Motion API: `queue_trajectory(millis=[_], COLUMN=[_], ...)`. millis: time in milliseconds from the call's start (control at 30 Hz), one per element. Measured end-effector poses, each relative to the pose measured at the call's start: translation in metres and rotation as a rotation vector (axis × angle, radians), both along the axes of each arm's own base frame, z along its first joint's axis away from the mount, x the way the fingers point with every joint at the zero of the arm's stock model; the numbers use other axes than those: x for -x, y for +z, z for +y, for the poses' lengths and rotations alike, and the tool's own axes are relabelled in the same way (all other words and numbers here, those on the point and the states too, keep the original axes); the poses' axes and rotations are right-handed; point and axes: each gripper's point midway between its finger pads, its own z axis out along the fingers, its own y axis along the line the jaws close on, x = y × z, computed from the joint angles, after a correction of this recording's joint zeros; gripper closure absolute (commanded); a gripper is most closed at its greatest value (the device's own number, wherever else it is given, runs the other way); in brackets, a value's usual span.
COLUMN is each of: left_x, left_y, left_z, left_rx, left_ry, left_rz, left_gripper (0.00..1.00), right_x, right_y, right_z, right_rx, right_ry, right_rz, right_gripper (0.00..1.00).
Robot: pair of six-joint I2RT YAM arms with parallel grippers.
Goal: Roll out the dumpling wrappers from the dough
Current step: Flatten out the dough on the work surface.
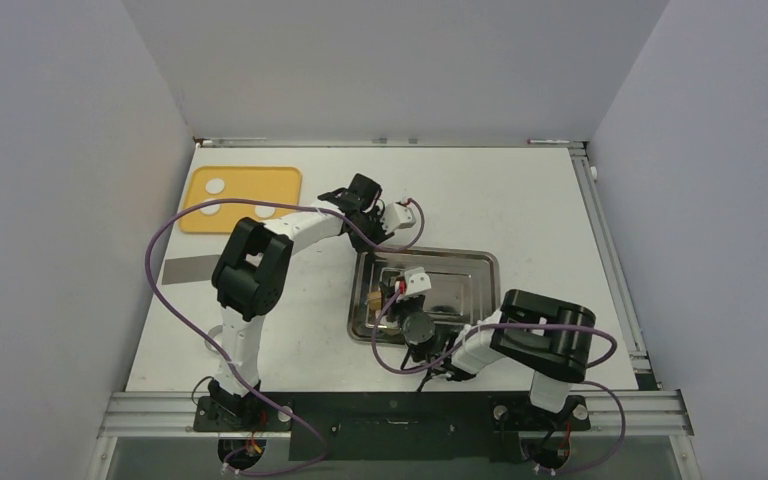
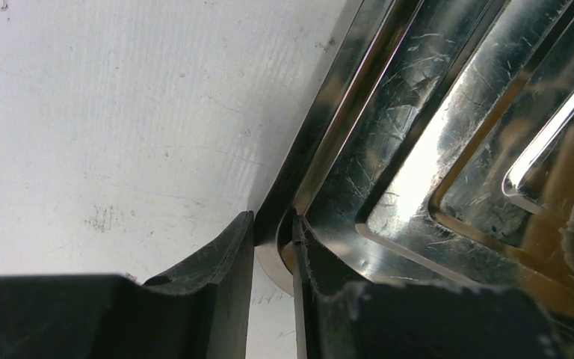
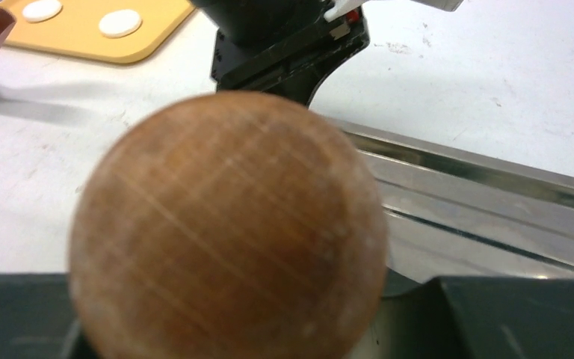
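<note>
table [image 1: 520,200], white and scuffed, fills most of the top view, with grey walls around it. a shiny steel tray [image 1: 484,262] lies at the centre of that frame, just above the arm bases. a yellow mat [image 1: 250,188] with rounded corners lies flat in the upper left of the top view, well apart from the tray. a grey strip [image 1: 190,268] lies on the table below the mat.

the left arm bends across from lower left to the tray's upper left corner. in the left wrist view the left gripper [image 2: 271,224] is pinched closed on the tray's raised rim, one finger outside on the table side and one inside.

the right gripper [image 3: 258,321] hangs over the tray's left half, clamped on a wooden rolling pin [image 3: 228,232]. its rounded end fills the middle of the right wrist view and hides the contact.

the dough [image 1: 215,186] sits on the mat as three small white rounds, none touching another. two of them show at the upper left of the right wrist view.
</note>
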Motion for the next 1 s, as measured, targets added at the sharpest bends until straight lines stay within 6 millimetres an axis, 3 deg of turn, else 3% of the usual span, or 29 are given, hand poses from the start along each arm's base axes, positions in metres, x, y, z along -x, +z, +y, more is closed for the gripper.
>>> queue_trajectory(millis=[233, 367, 567, 667, 733, 1000], left_x=[0.001, 0.0, 0.0, 0.0, 0.003, 0.023], left_y=[0.0, 0.0, 0.0, 0.0, -0.001, -0.002], left_z=[0.0, 0.0, 0.0, 0.0, 0.0, -0.003], left_rx=[-0.002, -0.002, -0.003, -0.003, -0.004, -0.017], left_ry=[-0.002, -0.004, -0.006, -0.005, -0.004, -0.028], left_rz=[0.0, -0.001, -0.002, -0.001, 0.01, 0.071], left_gripper=[1.0, 1.0, 1.0, 1.0, 1.0, 1.0], right_x=[0.048, 0.041, 0.004, -0.008, -0.002, 0.03], right_y=[-0.005, -0.005, -0.005, -0.021, -0.047, -0.047], right_z=[-0.003, 0.0, 0.002, 0.006, 0.002, -0.006], right_rx=[0.088, 0.112, 0.06, 0.104, 0.151, 0.1], right_ry=[-0.002, -0.046, -0.103, -0.095, -0.093, -0.112], right_rz=[0.036, 0.048, 0.055, 0.085, 0.138, 0.18], right_gripper=[0.92, 0.92, 0.92, 0.92, 0.92, 0.92])
